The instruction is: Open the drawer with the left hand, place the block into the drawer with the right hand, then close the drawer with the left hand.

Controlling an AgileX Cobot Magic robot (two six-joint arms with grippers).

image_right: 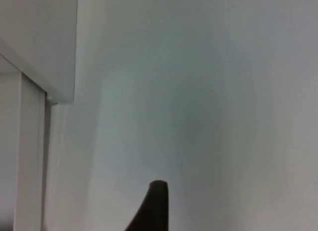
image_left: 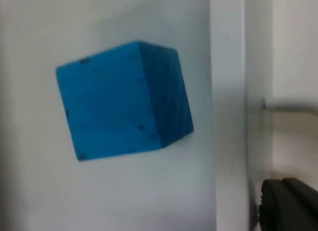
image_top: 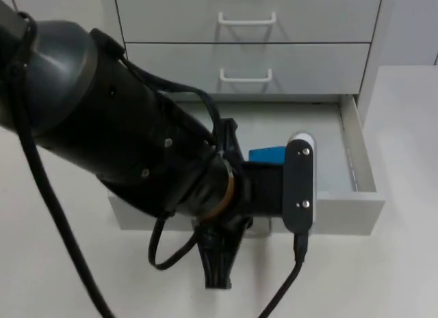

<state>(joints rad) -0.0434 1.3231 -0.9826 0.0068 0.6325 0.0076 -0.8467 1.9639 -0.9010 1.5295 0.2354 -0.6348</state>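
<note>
Black and bulky, the left arm's gripper (image_top: 217, 263) hangs just in front of the open drawer (image_top: 342, 212), at its front panel; whether its fingers are spread or closed I cannot tell. In the left wrist view a black fingertip (image_left: 288, 203) sits near the drawer handle (image_left: 293, 107). With the block (image_top: 268, 154) already inside, the step in hand looks like the closing push: press squarely on the panel's middle, keep the force straight towards the cabinet so the drawer does not skew on its runners. The right gripper (image_right: 151, 211) waits over bare white surface, its opening not readable. The block is a bright blue cube with small dark specks, resting on the drawer's pale floor
</note>
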